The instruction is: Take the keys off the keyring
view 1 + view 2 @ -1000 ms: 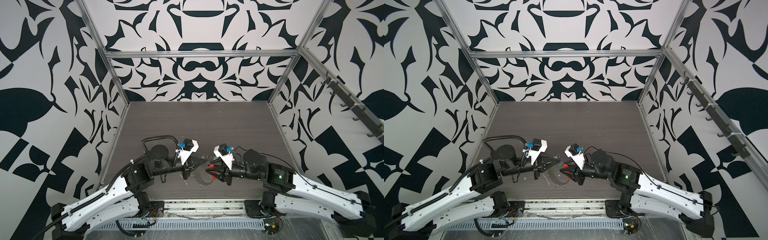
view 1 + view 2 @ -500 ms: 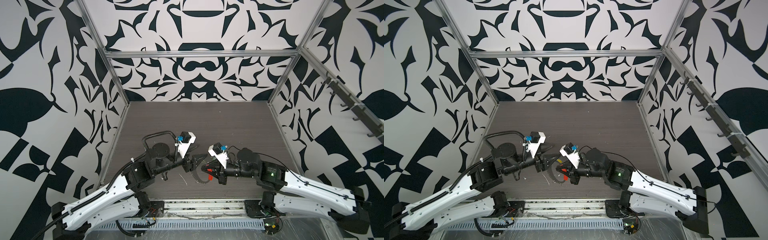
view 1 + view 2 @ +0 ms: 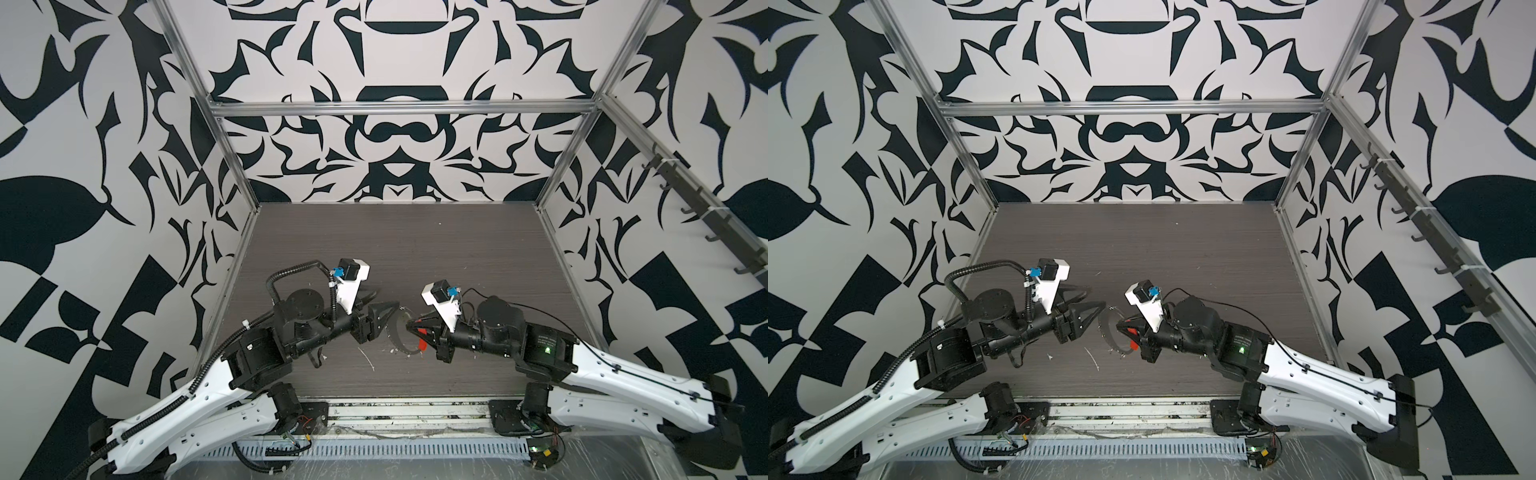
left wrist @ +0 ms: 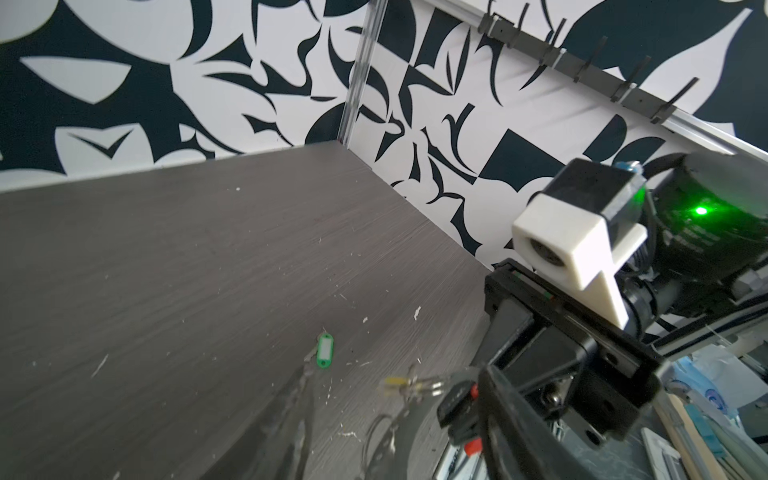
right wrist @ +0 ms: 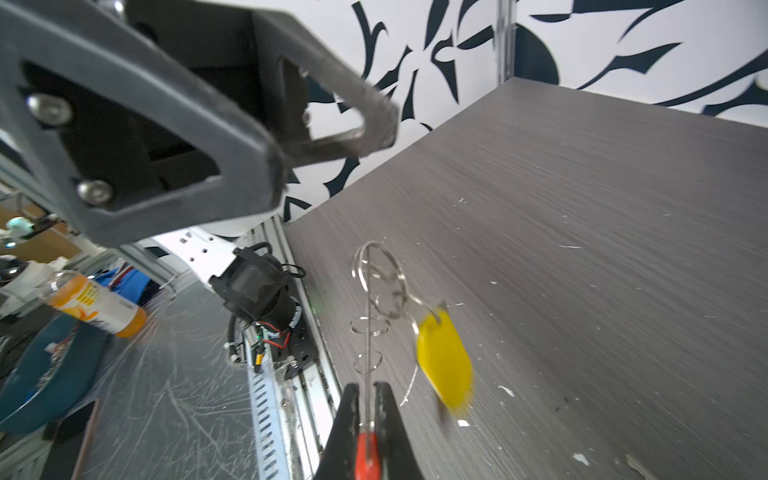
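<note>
Keyring, a large thin dark wire loop (image 5: 368, 345) with a red tubular sleeve (image 5: 366, 453), is clenched just above that sleeve by the right hand (image 5: 365, 395), which holds it lifted near the front edge of the dark wood-grain bench (image 5: 582, 208). The small silvery key with a green plastic tag (image 4: 325, 351) appears to lie free on the bench, apart from the keyring. The key with a yellow plastic tag (image 5: 444, 365) hangs from the wire through small silvery split rings (image 5: 384, 286), and its metal blade is too blurred to make out. The left hand (image 5: 334, 143) is released, jaws apart with nothing between them, close beside the loop. The yellow tag is smeared, so it is probably swinging, and a closing left hand could miss it or pinch only the slippery plastic. A pull on the tag could drag the thin wire through the right hand's narrow hold or bend the springy loop rather than slide the rings off. The spare rings could bunch against the sleeve and jam. The two hands are close enough to knock together. A key freed this near the edge might drop onto the metal rail (image 5: 266, 399) below.
</note>
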Available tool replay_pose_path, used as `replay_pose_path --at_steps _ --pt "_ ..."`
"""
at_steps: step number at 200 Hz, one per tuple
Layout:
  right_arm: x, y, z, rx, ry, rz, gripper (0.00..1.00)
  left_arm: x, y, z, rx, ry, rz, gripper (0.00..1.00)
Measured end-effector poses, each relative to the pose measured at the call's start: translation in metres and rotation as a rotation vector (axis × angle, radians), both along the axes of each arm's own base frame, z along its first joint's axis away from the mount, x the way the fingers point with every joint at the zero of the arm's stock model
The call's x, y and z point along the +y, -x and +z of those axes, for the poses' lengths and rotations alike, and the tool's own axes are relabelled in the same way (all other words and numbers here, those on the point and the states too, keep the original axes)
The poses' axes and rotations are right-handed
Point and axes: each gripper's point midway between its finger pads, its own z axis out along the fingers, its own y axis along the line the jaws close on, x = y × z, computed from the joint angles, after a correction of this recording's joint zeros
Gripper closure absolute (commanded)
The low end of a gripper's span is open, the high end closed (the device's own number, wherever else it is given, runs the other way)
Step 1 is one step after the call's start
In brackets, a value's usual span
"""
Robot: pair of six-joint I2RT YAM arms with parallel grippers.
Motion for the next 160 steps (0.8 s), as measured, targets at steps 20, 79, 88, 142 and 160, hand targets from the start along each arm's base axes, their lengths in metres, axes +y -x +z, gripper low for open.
replay_pose_path --at_steps 20,79,88,142,160 --pt "-0.002 -0.006 -0.001 -0.020 0.012 -0.035 1.00 0.006 0.000 -0.003 0.063 -0.002 0.032 0.35" --pt "-0.005 -0.019 -0.007 -0.067 0.053 -0.088 1.00 0.009 -0.012 -0.012 0.227 -0.008 0.099 0.30" --pt "-0.005 -0.019 -0.007 -0.078 0.056 -0.085 1.00 0.011 -0.017 -0.015 0.258 -0.001 0.112 0.29" --pt "-0.004 -0.017 -0.012 -0.144 0.073 -0.051 1.00 0.012 -0.034 -0.029 0.387 0.080 0.094 0.21" --pt "-0.004 -0.017 -0.019 -0.170 0.087 -0.057 1.00 0.005 -0.034 -0.032 0.428 0.094 0.069 0.20"
